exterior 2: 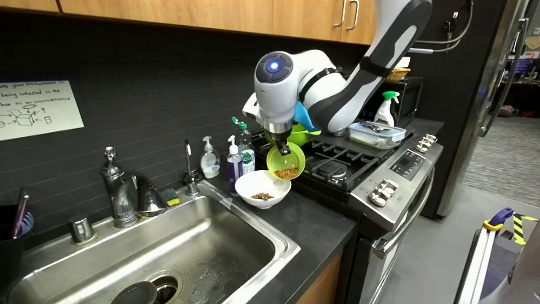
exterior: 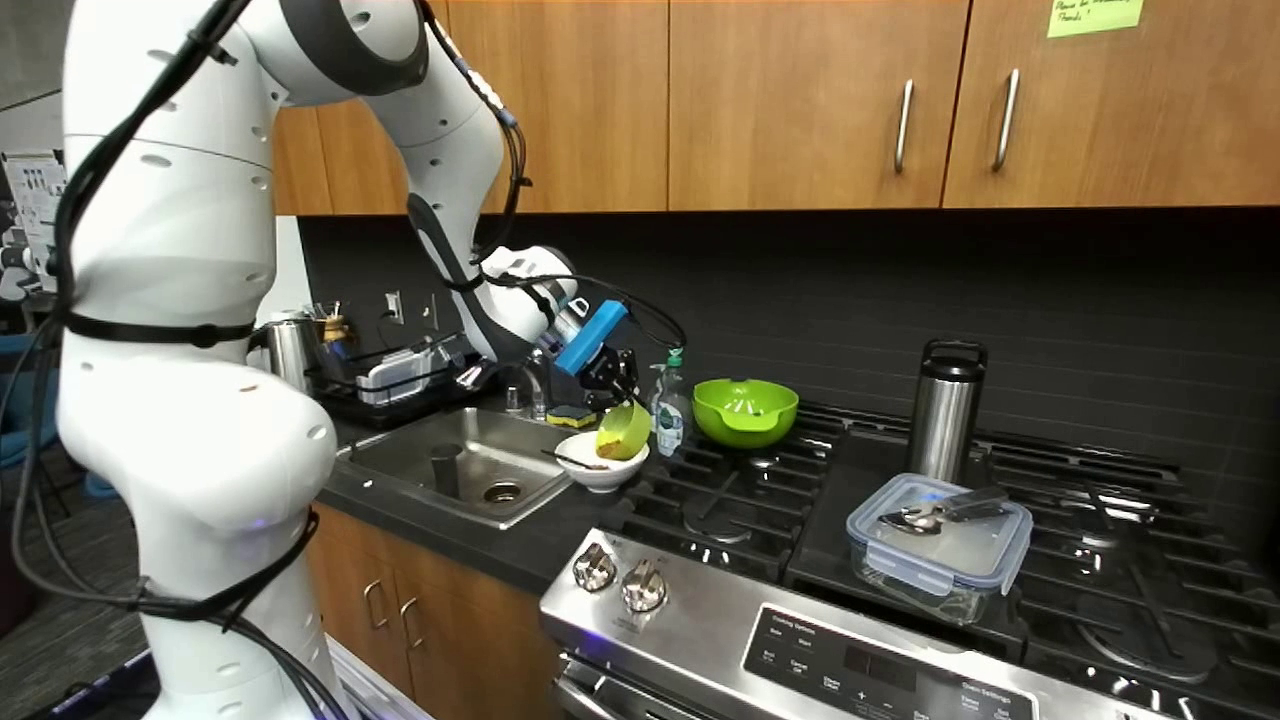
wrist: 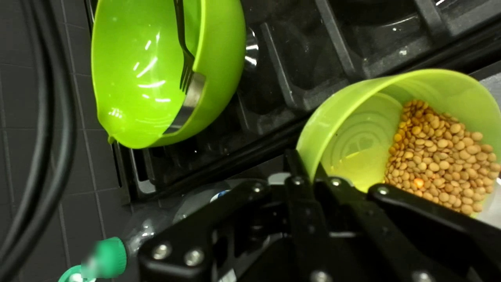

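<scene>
The black two-fingered gripper is clamped on the wall of a round light-green plastic cup, tilted at the rim of a white round bowl on the dark counter, contact undetermined. Brown lentils lie banked against the cup's lower side; a brown heap lies in the white bowl. A bright-green plastic bowl, holding a metal fork, stands on black stove grates.

Tilted green cup over white bowl
</scene>
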### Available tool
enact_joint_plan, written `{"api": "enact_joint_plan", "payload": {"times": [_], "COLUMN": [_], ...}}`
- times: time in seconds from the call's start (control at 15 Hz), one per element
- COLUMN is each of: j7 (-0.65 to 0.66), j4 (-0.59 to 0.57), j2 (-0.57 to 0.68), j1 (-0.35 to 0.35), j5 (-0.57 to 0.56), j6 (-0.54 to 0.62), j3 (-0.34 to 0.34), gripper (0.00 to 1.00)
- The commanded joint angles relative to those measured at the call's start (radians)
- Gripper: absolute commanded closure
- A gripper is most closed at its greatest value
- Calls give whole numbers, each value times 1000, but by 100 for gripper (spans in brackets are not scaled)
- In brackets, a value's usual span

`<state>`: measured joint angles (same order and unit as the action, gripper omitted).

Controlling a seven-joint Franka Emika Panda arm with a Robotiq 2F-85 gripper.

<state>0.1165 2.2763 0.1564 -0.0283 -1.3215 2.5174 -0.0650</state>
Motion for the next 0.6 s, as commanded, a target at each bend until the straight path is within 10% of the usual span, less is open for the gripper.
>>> {"api": "enact_joint_plan", "payload": {"times": [0.0,0.53], "j7": [-106,-372], "j4": [-36,-151], "j2": [10,54], "j1": [2,7], "j5": [125,507], "j6": [-30,-150], "j3": [3,2], "gripper": [99,99]}}
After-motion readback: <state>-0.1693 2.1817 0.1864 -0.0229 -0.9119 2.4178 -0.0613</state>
